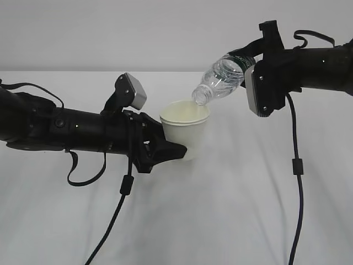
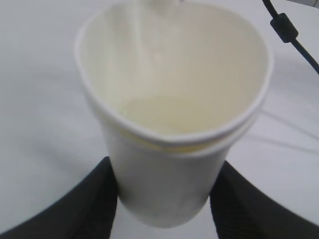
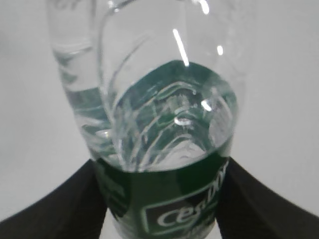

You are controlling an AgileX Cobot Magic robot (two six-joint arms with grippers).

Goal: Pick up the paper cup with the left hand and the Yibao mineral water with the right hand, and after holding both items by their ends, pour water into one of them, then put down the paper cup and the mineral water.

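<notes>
The white paper cup (image 1: pixel 185 124) is held upright above the table's middle, and my left gripper (image 1: pixel 165 144) is shut on its lower part. In the left wrist view the cup (image 2: pixel 164 179) fills the frame between two black fingers (image 2: pixel 84 204), with a little water in its cream inside. The Yibao mineral water (image 1: pixel 220 79) is tilted neck-down, its open mouth just over the cup's rim. My right gripper (image 1: pixel 251 74) is shut on the bottle's rear end. From the right wrist, the bottle (image 3: pixel 164 149) shows its dark green label between black fingers (image 3: pixel 249 199).
A white table (image 1: pixel 220 210) spreads under both arms. Black cables (image 1: pixel 295 165) hang from each arm down to the table. The right arm's cable (image 2: pixel 291 37) crosses the top right corner of the left wrist view.
</notes>
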